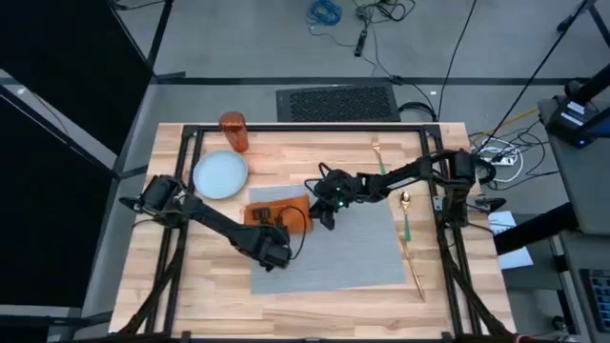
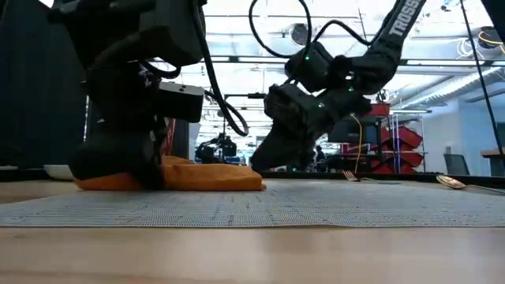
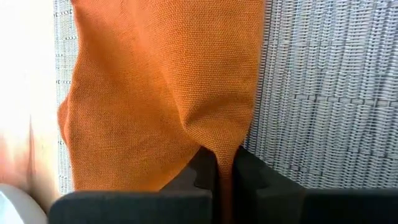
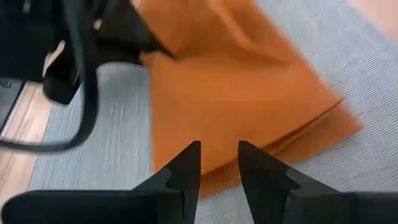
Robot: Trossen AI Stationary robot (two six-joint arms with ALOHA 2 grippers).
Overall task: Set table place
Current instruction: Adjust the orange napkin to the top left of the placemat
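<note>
The orange napkin [image 1: 283,210] lies folded on the left far part of the grey placemat [image 1: 334,252]. My left gripper [image 1: 264,220] is shut on the napkin at its near left part. My right gripper [image 4: 219,155] hovers over the napkin's right edge [image 2: 256,183], fingers slightly open with nothing between them. The pale-blue plate [image 1: 220,175] and the orange tumbler [image 1: 233,131] stand on the bare table [image 1: 191,286], left of the placemat. The fork [image 1: 378,152], spoon [image 1: 405,214] and knife [image 1: 416,272] lie to the right. My left gripper pinches a raised fold of the napkin [image 3: 219,146] between its two fingers [image 3: 199,171], coming low from the table's near left side. The cloth bunches up at the fingers. The rest of the napkin [image 2: 213,177] lies on the placemat.
The table's black frame [image 1: 305,129] runs along the far edge and both sides. The placemat's near and right parts [image 1: 362,257] lie bare. The spoon and knife lie along the placemat's right edge.
</note>
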